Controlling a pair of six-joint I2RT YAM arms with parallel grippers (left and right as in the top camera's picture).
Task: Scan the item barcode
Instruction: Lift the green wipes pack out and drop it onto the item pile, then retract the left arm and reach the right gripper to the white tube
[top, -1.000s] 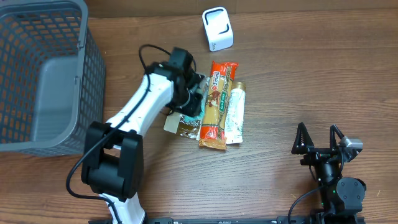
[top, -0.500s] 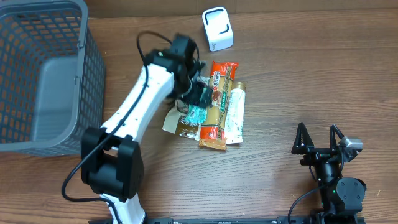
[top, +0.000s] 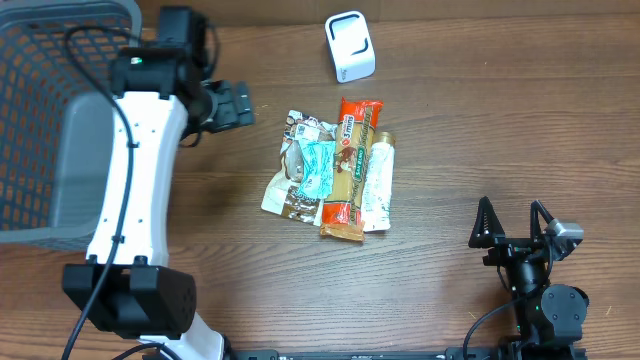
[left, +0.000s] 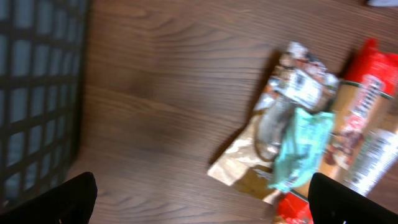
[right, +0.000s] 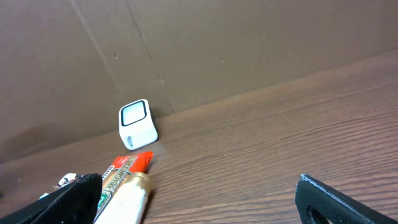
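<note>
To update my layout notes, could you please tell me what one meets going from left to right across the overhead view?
basket → left gripper → crumpled packet → red bar → white pack → right gripper

Grey basket walling the left edge, left arm alongside it, white scanner at the far edge, packet cluster mid-table, bare tabletop open to the right
</note>
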